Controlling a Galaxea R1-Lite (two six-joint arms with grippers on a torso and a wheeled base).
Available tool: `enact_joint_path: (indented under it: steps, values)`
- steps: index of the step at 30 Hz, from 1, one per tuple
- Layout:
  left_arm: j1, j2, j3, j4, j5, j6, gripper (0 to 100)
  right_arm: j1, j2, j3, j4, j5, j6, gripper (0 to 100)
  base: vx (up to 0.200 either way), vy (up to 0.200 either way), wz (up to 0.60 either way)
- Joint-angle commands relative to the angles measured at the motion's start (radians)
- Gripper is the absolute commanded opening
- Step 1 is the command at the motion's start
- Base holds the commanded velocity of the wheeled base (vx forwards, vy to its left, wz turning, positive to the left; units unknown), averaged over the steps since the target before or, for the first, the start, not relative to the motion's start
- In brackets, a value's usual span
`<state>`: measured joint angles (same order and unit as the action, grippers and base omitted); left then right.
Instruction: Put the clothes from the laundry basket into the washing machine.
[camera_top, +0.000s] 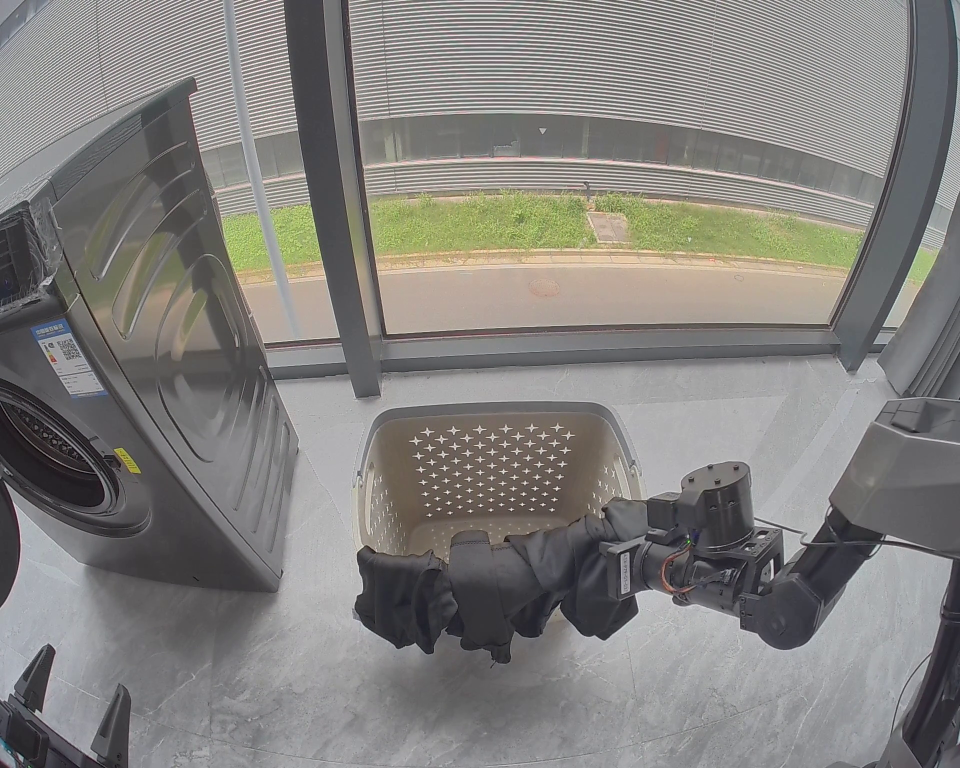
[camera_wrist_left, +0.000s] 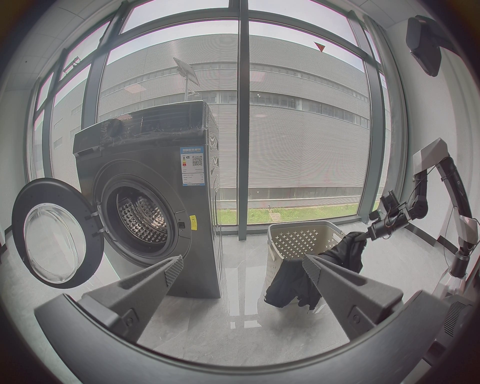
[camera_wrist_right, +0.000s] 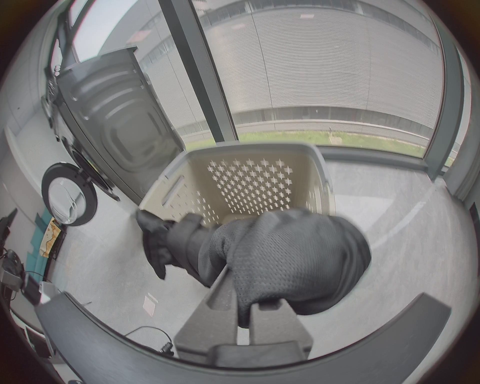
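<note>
the scene is lit by soft, even daylight admitted through the tall window (camera_top: 600, 200). pale reflections are carried by the polished floor (camera_wrist_left: 240, 295) and the side of the washing machine (camera_top: 180, 330). wrist views are bowed and darkened at the edges.

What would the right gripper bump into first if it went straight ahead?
Past the dark clothes it holds, probably the laundry basket's rim; beyond that stands the washing machine's side. Depth is hard to judge.

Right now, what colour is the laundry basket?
Laundry basket: cream, with star-shaped holes; clearest in the head view.
</note>
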<state>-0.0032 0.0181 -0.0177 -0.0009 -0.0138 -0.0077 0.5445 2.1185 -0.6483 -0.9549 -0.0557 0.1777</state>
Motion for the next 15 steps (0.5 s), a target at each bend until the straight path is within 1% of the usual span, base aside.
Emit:
enact_joint_path:
  steps: [1, 2, 4, 7, 9, 15]
  values:
    - [0.000, -0.018, 0.018, -0.001, -0.002, -0.002, 100, 0.017, -0.114, 0.027, -0.048, 0.001, -0.007, 0, 0.000, 0.000, 0.00]
    - [0.000, -0.018, 0.018, -0.001, -0.002, -0.002, 100, 0.025, -0.149, 0.044, -0.082, 0.001, -0.012, 0, 0.000, 0.000, 0.00]
    - [0.000, -0.018, 0.018, -0.001, -0.002, -0.002, 100, 0.031, -0.195, 0.068, -0.105, 0.002, -0.014, 0, 0.000, 0.000, 0.00]
    - [0.000, -0.018, 0.018, -0.001, -0.002, -0.002, 100, 0.037, -0.253, 0.093, -0.110, 0.004, -0.014, 0, 0.000, 0.000, 0.00]
    - [0.000, -0.018, 0.018, -0.001, -0.002, -0.002, 100, 0.058, -0.330, 0.119, -0.111, 0.007, -0.012, 0, 0.000, 0.000, 0.00]
    - [0.000, -0.018, 0.018, -0.001, -0.002, -0.002, 100, 0.094, -0.463, 0.134, -0.142, 0.028, -0.010, 0, 0.000, 0.000, 0.00]
